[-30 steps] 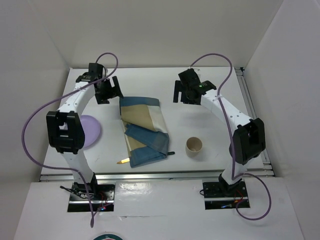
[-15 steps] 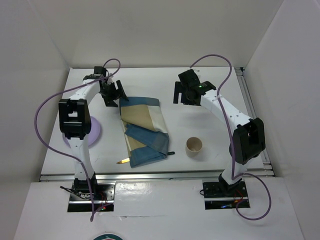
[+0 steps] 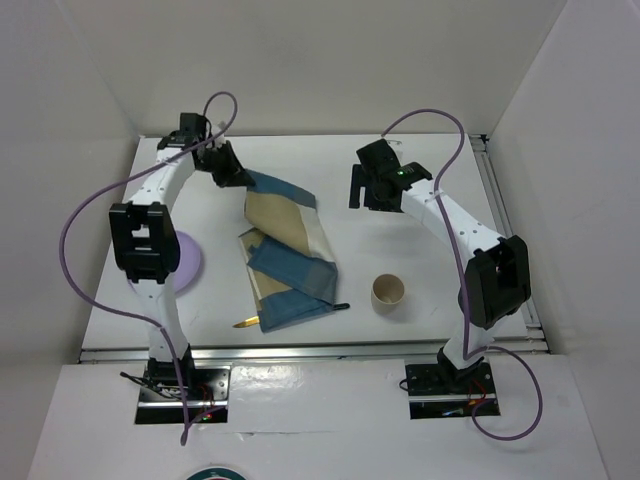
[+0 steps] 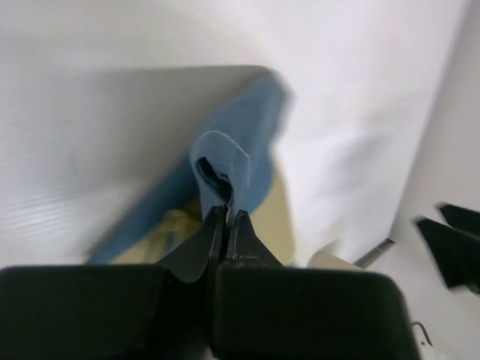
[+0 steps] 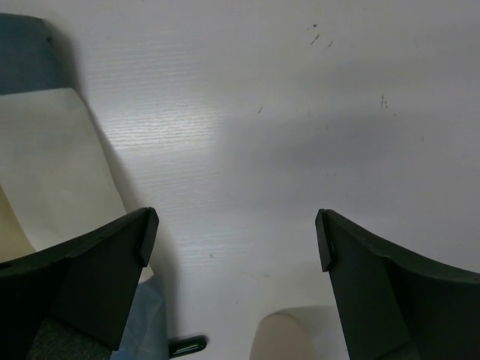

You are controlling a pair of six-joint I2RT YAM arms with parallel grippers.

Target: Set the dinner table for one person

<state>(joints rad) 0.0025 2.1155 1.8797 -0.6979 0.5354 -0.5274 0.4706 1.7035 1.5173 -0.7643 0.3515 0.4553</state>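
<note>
The blue-and-tan placemat [image 3: 288, 250] lies crumpled and folded over itself in the middle of the white dinner table [image 3: 420, 160]. My left gripper [image 3: 232, 176] is shut on its far-left blue corner [image 4: 225, 169], which is lifted off the tabletop; in the left wrist view the cloth is pinched between the closed fingertips [image 4: 226, 215]. My right gripper [image 3: 367, 192] hovers open over bare table just right of the placemat's [image 5: 45, 165] far edge, with nothing between its fingers [image 5: 236, 234].
A purple plate [image 3: 186, 258] sits at the left, partly under the left arm. A tan cup [image 3: 389, 292] stands right of the placemat, also low in the right wrist view [image 5: 294, 339]. Two utensils poke out from under the placemat's near end: one's gold tip [image 3: 246, 322], the other's dark handle [image 3: 340, 307].
My left gripper has shut on the placemat's far-left corner and drawn it up and toward the far side. The right arm has not moved.
</note>
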